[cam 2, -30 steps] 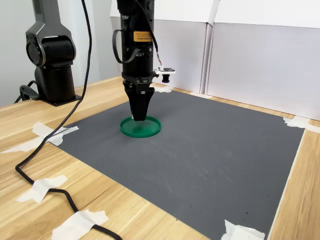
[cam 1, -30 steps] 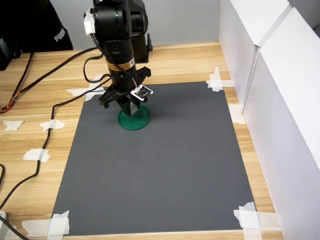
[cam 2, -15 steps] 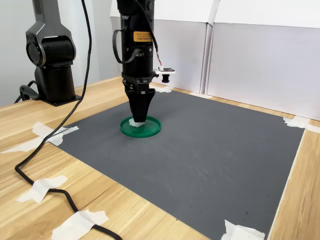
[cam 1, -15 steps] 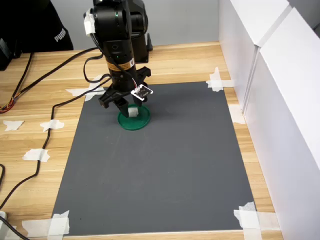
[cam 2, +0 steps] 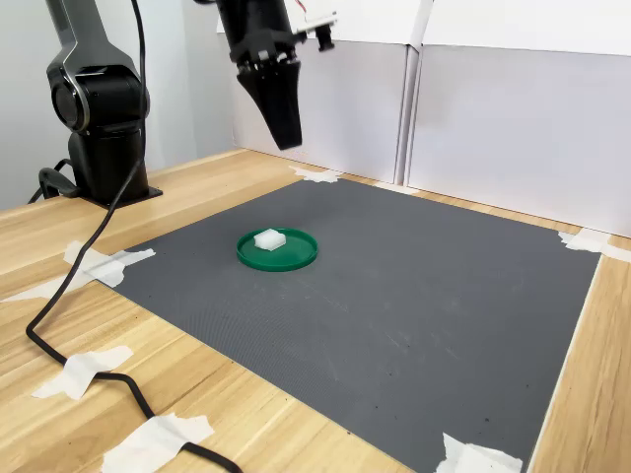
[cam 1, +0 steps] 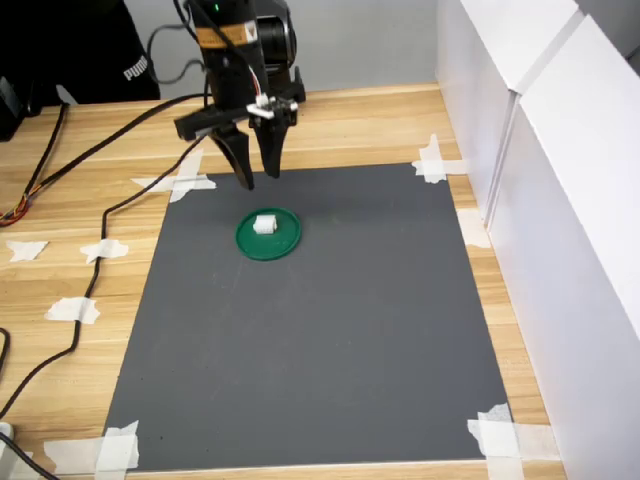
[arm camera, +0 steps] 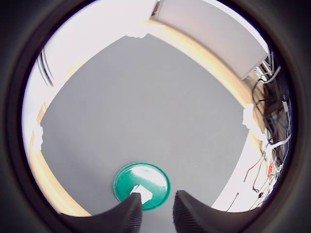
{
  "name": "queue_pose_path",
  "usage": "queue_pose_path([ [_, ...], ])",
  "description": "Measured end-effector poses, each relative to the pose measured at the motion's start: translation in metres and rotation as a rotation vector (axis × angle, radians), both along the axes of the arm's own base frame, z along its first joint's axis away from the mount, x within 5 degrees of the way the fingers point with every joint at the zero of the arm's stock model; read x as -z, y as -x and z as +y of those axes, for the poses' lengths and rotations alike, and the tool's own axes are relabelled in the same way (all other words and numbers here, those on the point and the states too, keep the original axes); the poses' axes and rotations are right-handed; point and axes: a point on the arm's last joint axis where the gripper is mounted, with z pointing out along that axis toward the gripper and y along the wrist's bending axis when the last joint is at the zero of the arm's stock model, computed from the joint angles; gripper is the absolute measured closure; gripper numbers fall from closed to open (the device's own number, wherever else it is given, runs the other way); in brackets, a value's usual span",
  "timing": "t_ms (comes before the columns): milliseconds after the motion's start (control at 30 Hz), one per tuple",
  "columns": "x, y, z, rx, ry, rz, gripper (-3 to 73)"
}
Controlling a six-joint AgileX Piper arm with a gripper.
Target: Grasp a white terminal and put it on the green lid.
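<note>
Now my claw (cam 1: 258, 177) hangs empty, jaws apart — terminal (cam 1: 264, 224) sits on lid (cam 1: 283, 243); blocky, long axis unclear.

White terminal (cam 1: 264, 224), dark-green lid (cam 1: 285, 240), plain grey mat (cam 1: 330, 340), black fingers (cam 1: 244, 165).

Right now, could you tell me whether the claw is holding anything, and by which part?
Nothing is held: the claw hangs open and empty above the green lid, where the white terminal rests.
</note>
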Motion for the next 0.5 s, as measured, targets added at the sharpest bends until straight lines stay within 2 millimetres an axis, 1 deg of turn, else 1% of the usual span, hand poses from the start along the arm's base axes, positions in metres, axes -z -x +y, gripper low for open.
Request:
queue_pose_path([
  [67,-0.013,0.009,-0.005,0.041,-0.024,-0.055,59.3],
  [100,-0.019,0.014,-0.009,0.064,-0.036,-0.083,63.7],
  [167,-0.029,0.022,-0.014,0.108,-0.061,-0.139,68.1],
  [333,-0.055,0.041,-0.022,0.267,-0.175,-0.313,70.8],
  [433,-0.064,0.049,-0.021,0.363,-0.285,-0.382,71.1],
  [500,-0.065,0.054,-0.021,0.429,-0.363,-0.413,71.1],
])
